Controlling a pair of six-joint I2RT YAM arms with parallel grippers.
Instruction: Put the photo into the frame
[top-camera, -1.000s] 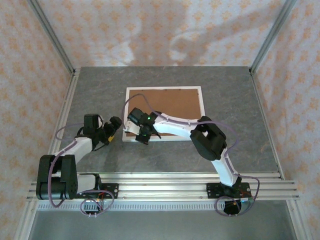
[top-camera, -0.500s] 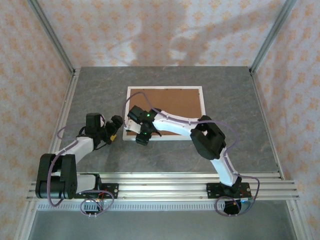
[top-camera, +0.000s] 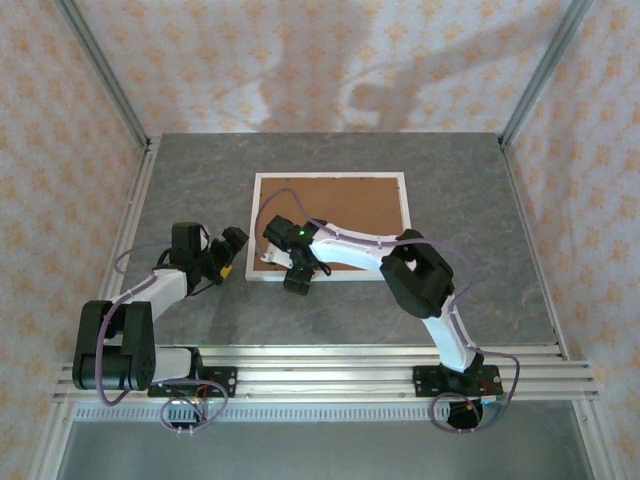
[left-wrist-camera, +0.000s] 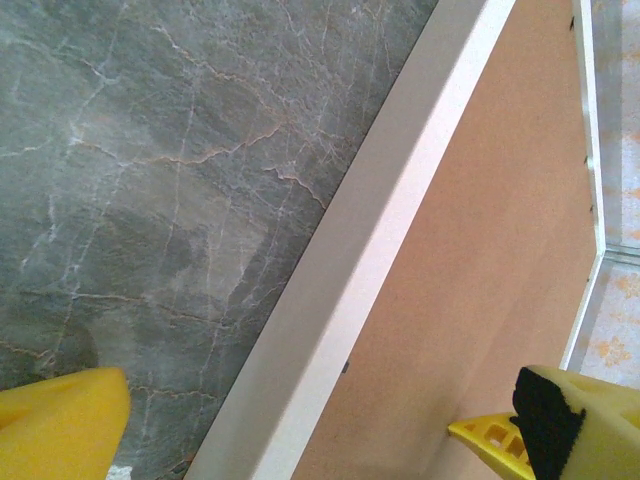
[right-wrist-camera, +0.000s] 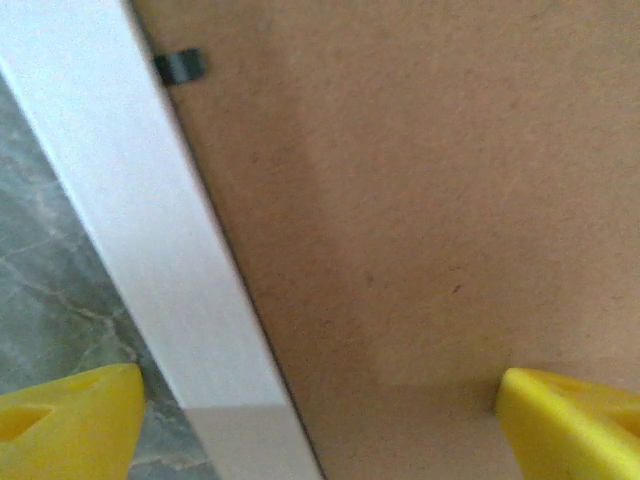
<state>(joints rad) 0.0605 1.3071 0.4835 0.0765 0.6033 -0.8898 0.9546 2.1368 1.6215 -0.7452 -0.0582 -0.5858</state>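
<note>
The white frame (top-camera: 330, 178) lies flat on the table with a brown backing board (top-camera: 340, 210) filling its opening. The photo is hidden from view. My right gripper (top-camera: 297, 278) hovers open over the frame's near left corner; in the right wrist view its yellow fingers straddle the white border (right-wrist-camera: 150, 230) and the board (right-wrist-camera: 400, 200), with nothing between them (right-wrist-camera: 320, 400). My left gripper (top-camera: 236, 252) is wide open just left of the frame, one finger over the table and one over the board (left-wrist-camera: 480, 250), the frame's left border (left-wrist-camera: 360, 260) between them.
The grey marble table (top-camera: 190, 190) has free room on all sides of the frame. A small black clip (right-wrist-camera: 180, 66) sits at the board's edge. Patterned cloth walls and metal posts (top-camera: 105, 70) enclose the table.
My right gripper has gone from shut to open and shifted slightly to the right along the frame's near edge. The left gripper has edged a little closer to the frame, staying open.
</note>
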